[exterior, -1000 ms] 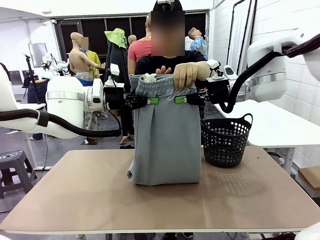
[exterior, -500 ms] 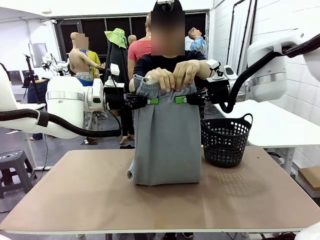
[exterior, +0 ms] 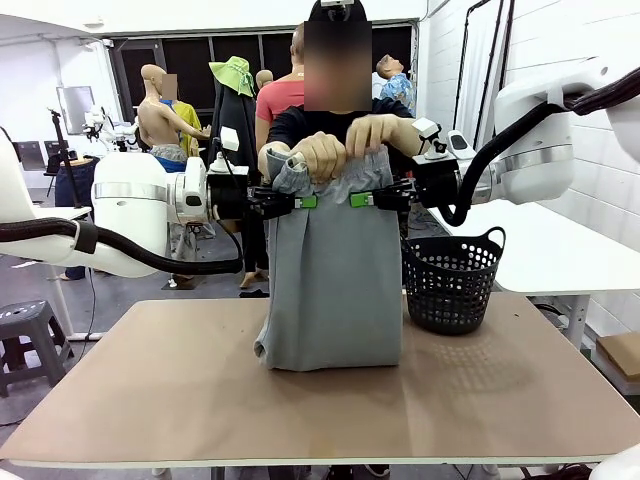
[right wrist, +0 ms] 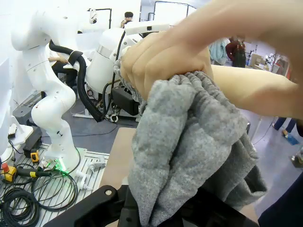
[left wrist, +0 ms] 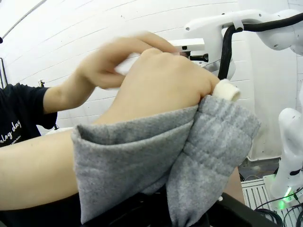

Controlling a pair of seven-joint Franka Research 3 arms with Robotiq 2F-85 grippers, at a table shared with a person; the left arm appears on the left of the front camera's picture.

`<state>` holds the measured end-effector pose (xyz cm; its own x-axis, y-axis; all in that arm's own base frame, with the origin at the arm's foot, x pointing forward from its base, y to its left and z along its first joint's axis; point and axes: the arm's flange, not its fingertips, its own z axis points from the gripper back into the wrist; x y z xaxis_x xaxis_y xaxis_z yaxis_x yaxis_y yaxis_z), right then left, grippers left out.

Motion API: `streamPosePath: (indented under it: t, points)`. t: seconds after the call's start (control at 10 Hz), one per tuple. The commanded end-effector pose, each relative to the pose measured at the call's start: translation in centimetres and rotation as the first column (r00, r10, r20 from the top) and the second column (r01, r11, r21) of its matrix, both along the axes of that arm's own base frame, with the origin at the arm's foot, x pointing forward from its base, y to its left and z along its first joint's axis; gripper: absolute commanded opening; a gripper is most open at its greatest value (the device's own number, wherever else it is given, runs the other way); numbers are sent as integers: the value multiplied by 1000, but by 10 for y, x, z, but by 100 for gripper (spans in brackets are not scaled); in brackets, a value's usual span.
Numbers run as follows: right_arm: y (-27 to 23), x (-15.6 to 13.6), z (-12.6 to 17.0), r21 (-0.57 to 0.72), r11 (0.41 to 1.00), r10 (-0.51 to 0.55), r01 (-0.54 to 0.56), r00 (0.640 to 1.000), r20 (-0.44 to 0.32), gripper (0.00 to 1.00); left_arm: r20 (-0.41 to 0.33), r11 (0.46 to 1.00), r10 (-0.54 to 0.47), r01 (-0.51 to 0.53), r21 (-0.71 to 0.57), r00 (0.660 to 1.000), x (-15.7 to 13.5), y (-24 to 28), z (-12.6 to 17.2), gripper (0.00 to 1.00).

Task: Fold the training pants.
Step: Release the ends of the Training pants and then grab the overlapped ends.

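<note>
**Pants hang upright between your two end effectors**

On your left, the left end effector [exterior: 303, 201] is closed on the training pants [exterior: 335, 290] just under the gathered waistband, with its green pad pressed flat to the cloth. The garment's long axis runs vertically — the waistband is up at grip height and the lower end hangs flat over the bench [exterior: 180, 400] directly below. Above the grip line, the person's hands [exterior: 320, 157] clutch the waistband from the far side. Further right, the right end effector [exterior: 362, 200] is clamped on the cloth at the same height. The two grips sit close together near the middle of the waistband, not at its corners.

Neither arm is nearer, since the pants lie between and below both. By my reading, any fold must carry the top down along that vertical axis. The black mesh basket [exterior: 452, 280] stands just beside the pants on the right — so favour the near side of the bench.
</note>
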<state>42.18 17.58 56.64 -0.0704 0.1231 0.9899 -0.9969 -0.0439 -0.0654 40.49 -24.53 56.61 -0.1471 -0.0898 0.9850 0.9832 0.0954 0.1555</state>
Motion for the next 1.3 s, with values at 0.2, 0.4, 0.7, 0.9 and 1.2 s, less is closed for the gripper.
streamPosePath:
  t: [0.2, 0.4, 0.7, 0.9, 1.2]
  points:
    - [1, -3, 1, 10, 1000, -9, 9, 1000, -1, 0, 3, 1000, 12, -12, -7, 1000, -1, 0, 3, 0]
    - [1, -3, 1, 10, 1000, -9, 9, 1000, -1, 0, 3, 1000, 12, -12, -7, 1000, -1, 0, 3, 0]
    - [1, -3, 1, 10, 1000, -9, 9, 1000, -1, 0, 3, 1000, 12, -12, -7, 1000, -1, 0, 3, 0]
    - [1, -3, 1, 10, 1000, -9, 9, 1000, -1, 0, 3, 1000, 12, -12, -7, 1000, -1, 0, 3, 0]
    - [1, -3, 1, 10, 1000, -9, 9, 1000, -1, 0, 3, 1000, 12, -12, -7, 1000, -1, 0, 3, 0]
